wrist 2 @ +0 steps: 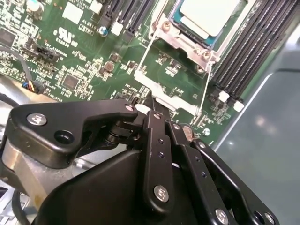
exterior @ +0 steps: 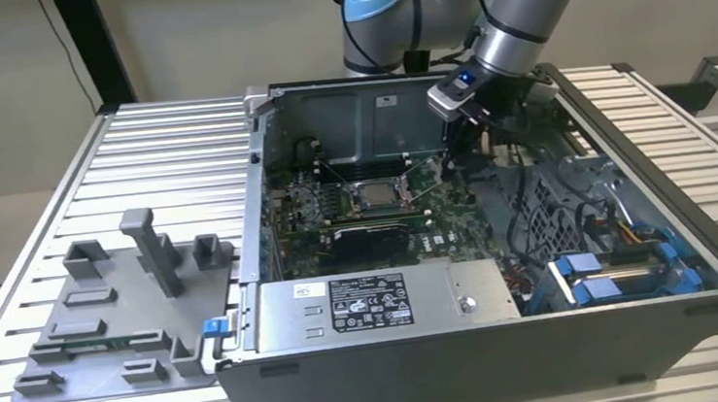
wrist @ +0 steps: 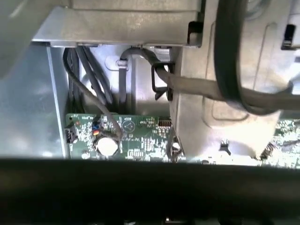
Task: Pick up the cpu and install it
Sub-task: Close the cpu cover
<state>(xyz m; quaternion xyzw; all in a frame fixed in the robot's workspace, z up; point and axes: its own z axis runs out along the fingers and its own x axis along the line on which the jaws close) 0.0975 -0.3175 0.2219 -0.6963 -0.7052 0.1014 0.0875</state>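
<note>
Right now the cpu (wrist 2: 206, 14) lies flat in its socket on the motherboard (wrist 2: 84, 61) inside the open computer case (exterior: 676, 261), silvery-white top up, roughly mid-board in the exterior view (exterior: 370, 197), so it looks placed and nothing is being carried. The gripper (wrist 2: 149, 108) hangs low over the board just beside the socket's metal frame (wrist 2: 174, 43), near the cpu but apart from it; in the exterior view it sits (exterior: 466, 148) toward the exterior view's right of the socket. Black linkage partly covers the tip, but the gripper is pressed together. Handling, as a judgement: the chip looks thin, light and stiff, with a smooth metal top that is likely slippery, and the underside contacts and the socket are probably fragile, so any tilt or sideways scrape is the risk. Best hold is likely on two opposite side edges with light force, kept level, never on the underside. The grey tray (exterior: 96, 321) sits on the table (exterior: 147, 151) well apart from the socket, and the power-supply box (exterior: 381, 301) lies inside the case, near its front
</note>
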